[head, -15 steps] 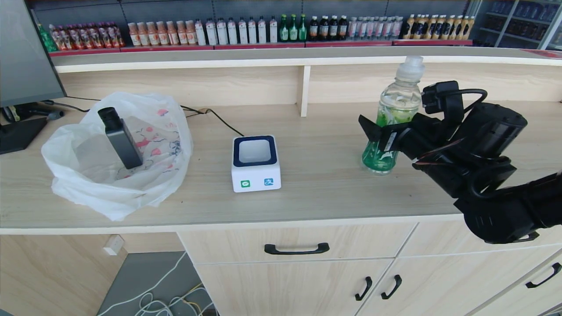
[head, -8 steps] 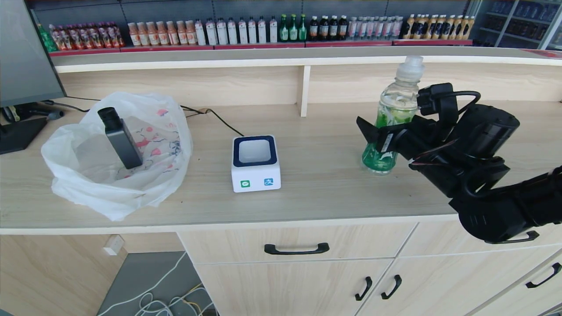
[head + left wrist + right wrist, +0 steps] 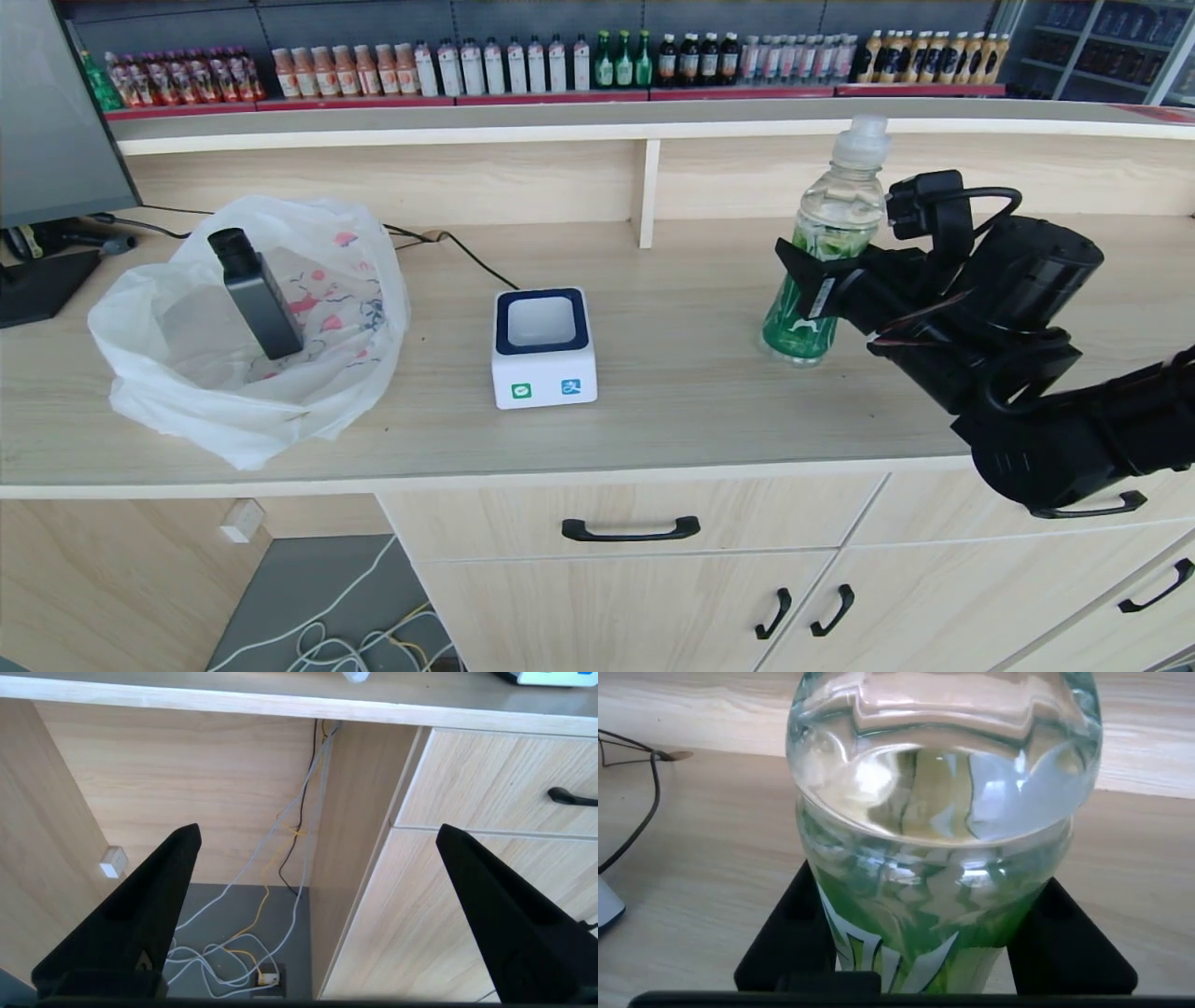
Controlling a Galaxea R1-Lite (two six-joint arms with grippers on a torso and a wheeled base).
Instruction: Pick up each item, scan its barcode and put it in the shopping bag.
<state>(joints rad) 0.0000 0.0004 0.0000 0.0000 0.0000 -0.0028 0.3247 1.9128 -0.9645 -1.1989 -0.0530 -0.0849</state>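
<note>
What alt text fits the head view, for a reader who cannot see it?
The right gripper clasps a tilted clear bottle with a green label at the right of a wooden counter. A white barcode scanner sits mid-counter, and at the left an open white shopping bag holds a dark grey container.

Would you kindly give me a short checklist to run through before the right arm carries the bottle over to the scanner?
1. Right gripper shut on the drink bottle: ok.
2. Bottle lifted clear of the counter: cannot tell; it is tilted, with its base close to the surface.
3. Barcode side known: cannot tell.
4. Counter between bottle and scanner free: ok.
5. Shopping bag open, with room beside the grey container inside: ok.
6. Left gripper open, below counter level, out of the way: ok.
</note>
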